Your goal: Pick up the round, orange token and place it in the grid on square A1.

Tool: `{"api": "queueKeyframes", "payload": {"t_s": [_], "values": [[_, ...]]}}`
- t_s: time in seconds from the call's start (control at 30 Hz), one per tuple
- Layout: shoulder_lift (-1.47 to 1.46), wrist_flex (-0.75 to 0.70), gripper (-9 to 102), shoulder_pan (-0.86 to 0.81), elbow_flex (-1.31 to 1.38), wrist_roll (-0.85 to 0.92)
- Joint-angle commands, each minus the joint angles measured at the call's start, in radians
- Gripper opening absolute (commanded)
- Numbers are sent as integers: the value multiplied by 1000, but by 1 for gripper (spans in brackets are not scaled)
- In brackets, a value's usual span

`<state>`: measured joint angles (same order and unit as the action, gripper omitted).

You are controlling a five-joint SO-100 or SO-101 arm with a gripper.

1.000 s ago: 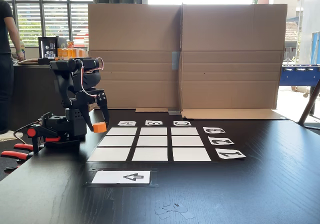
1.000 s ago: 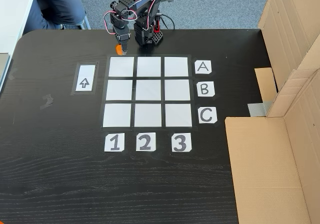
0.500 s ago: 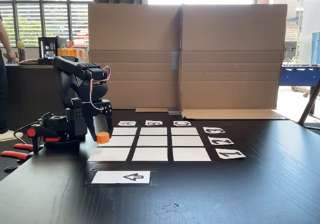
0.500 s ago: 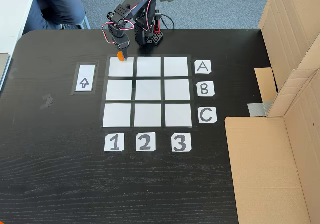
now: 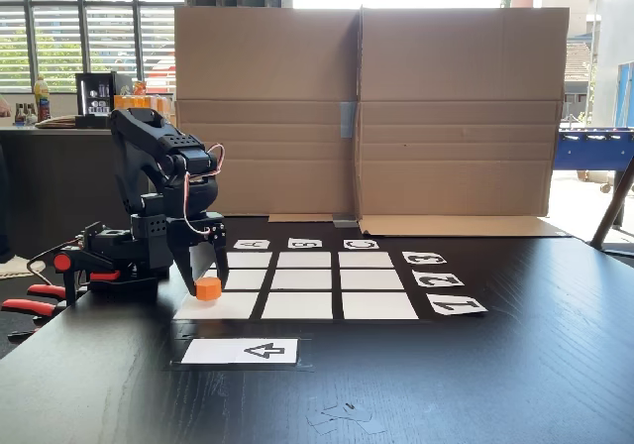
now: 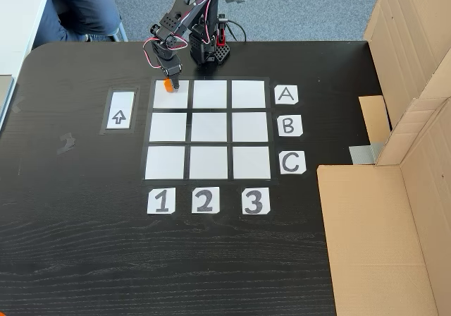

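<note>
1. Black arm (image 5: 158, 196) stands at left of the low fixed view, base on the table (image 5: 515, 365) beside red-handled clamps (image 5: 35, 300); in the high fixed view the arm (image 6: 194, 20) sits at top centre.
2. Gripper (image 5: 206, 283) points down, fingers on either side of the token (image 5: 208, 288), gripping it; same in the high view, gripper (image 6: 169, 83) on the token (image 6: 168, 84).
3. Token is over the near-left cell in the low view; whether it touches the paper I cannot tell.
4. In the high view the token sits at the top-left part of square A1 (image 6: 173, 99), the top-left cell of the grid (image 6: 208, 129).
5. Arrow card (image 6: 120, 110) lies left of the grid in the high view; in the low view the card (image 5: 243, 351) is in front of the grid (image 5: 307, 280), lower left.
6. Labels: 1 2 3 (image 6: 204, 200) below the grid, A B C (image 6: 288, 127) at its right, high view.
7. Cardboard wall (image 5: 367, 112) stands behind the grid in the low view; in the high view cardboard (image 6: 394, 189) is at right edge.
8. Paper scraps (image 5: 342, 416) at bottom centre of the low view.
9. Person's leg (image 6: 77, 5) in dark trousers, upper left of the high view.
</note>
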<state>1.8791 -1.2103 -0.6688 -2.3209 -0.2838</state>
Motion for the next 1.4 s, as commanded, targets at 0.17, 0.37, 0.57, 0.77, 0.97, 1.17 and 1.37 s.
{"api": "queueKeyframes", "payload": {"t_s": [0.17, 0.37, 0.57, 0.77, 0.97, 1.17, 1.37], "values": [[-54, 55, 5, 8, 0, 6], [-63, 64, 5, 15, -2, 6], [-63, 66, 8, 26, -3, 6], [-63, 69, 15, 31, -9, 5], [-60, 69, 25, 29, -15, 3], [-52, 69, 32, 23, -15, 6], [-29, 69, 33, 2, 9, 6]]}}
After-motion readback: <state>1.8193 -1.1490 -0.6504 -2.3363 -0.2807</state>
